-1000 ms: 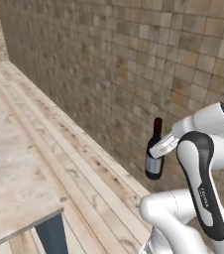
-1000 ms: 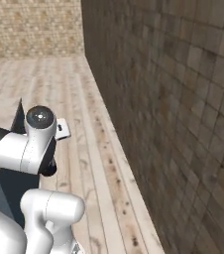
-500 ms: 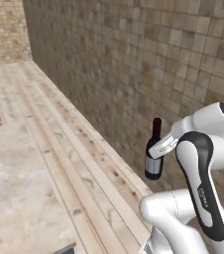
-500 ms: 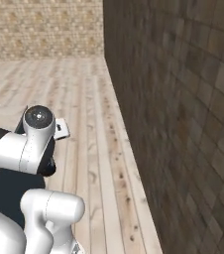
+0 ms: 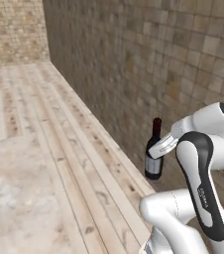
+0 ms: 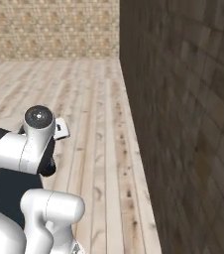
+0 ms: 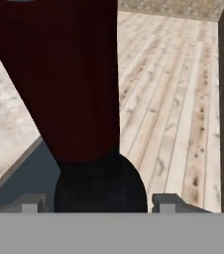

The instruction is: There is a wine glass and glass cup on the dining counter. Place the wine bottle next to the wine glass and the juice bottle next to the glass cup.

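Running behind everything, rough mottled brown stone wall (image 5: 134,64), blocky and matt, close on the arm's right. Below, pale wooden plank floor (image 6: 84,114), long boards with dark knots. At lower left of the left base view, beige marbled stone dining counter (image 5: 20,198), smooth, thin-edged. Held upright in the air beside the wall, clear of the counter: slim dark glass wine bottle (image 5: 154,158) with long neck, dark red top and greyish-white label. Gripper (image 7: 99,202) clamped wide around it, finger tips either side. Likely heavy, rigid, slick, breakable; best gripped at the broad labelled body, kept vertical.
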